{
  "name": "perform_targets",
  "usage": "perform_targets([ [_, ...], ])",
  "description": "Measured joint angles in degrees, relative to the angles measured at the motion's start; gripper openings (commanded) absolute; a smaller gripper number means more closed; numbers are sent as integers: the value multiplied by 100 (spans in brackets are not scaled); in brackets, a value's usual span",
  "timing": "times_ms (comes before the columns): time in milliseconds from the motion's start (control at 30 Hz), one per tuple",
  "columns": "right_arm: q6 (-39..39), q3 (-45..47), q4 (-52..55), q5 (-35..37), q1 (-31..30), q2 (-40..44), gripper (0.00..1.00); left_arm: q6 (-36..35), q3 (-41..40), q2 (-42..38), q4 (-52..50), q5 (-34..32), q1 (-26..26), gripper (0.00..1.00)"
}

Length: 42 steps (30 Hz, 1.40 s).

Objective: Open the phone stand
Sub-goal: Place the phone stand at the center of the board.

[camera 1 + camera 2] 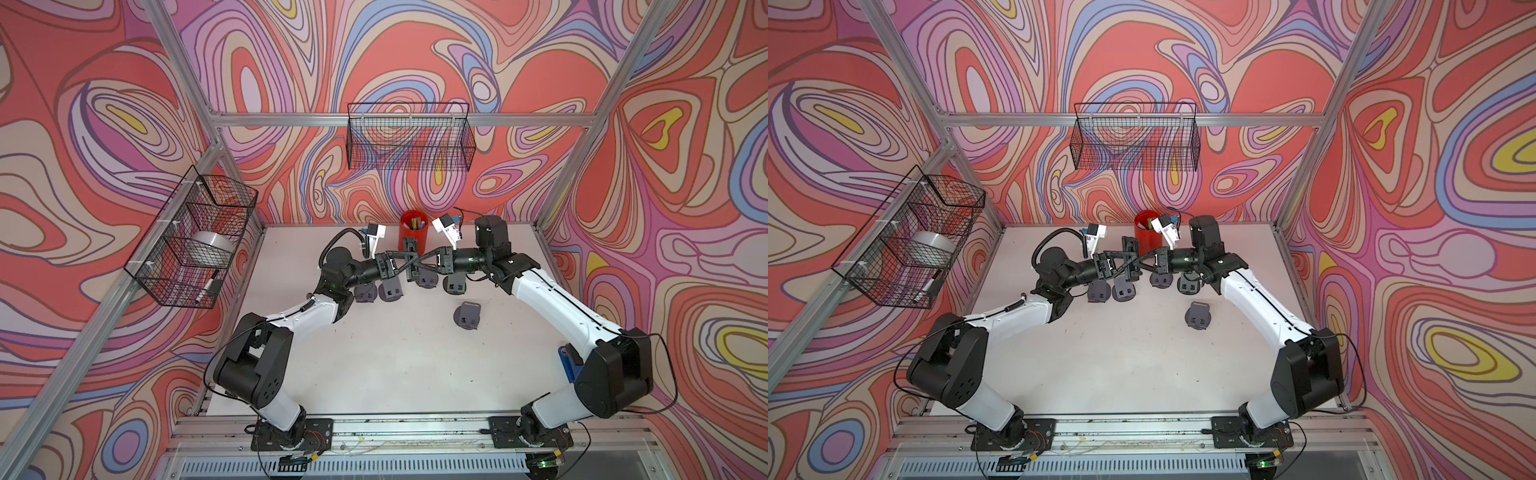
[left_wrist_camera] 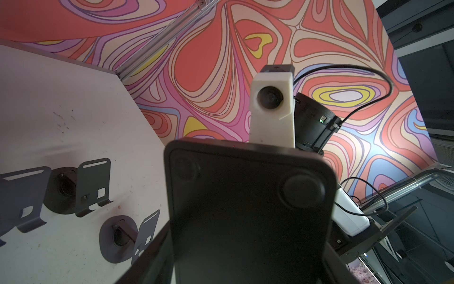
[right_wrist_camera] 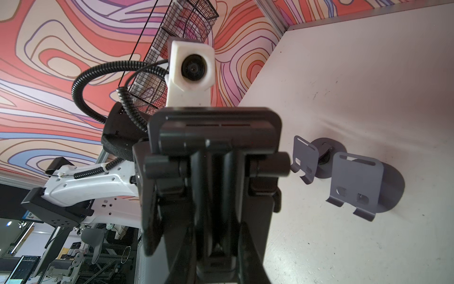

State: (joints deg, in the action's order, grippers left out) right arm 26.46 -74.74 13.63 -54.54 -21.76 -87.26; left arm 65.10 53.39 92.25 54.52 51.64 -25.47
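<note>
Black phone stand (image 1: pixel 410 245) — clamped between left gripper (image 1: pixel 405 266), right gripper (image 1: pixel 422 265).

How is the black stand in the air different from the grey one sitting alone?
The black stand is held off the table by the left pincer and right pincer; the lone grey stand sits on the table, untouched. The black stand's base is a rounded rectangle; the grey stand's is round. Both are phone stands.

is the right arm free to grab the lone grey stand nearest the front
Likely not yet: the right tool is clamped on the black phone stand held with the left tool, though the grey stand sits unobstructed.
</note>
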Motion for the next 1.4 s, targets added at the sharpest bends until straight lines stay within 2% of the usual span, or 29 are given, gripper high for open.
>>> perform_targets([
  [67, 28, 4, -66, -4, 9, 0, 0, -46, 61, 0, -92, 9, 0, 7],
  [200, 85, 24, -175, -46, 31, 0, 0, -144, 164, -2, -251, 72, 2, 28],
  [800, 210, 146, -632, -586, 136, 4, 0, -107, 435, 61, -286, 575, 46, 53],
  [1000, 136, 116, -505, -691, 173, 15, 0, -52, 509, 131, -245, 752, 46, 60],
  [1267, -9, -42, -197, -717, 181, 15, 0, -109, 573, 127, -326, 839, 46, 63],
  [1367, -50, -90, -116, -704, 181, 15, 0, -227, 601, 81, -483, 831, 46, 55],
  [1400, -66, -96, -85, -699, 181, 15, 0, -278, 605, 57, -564, 822, 46, 48],
])
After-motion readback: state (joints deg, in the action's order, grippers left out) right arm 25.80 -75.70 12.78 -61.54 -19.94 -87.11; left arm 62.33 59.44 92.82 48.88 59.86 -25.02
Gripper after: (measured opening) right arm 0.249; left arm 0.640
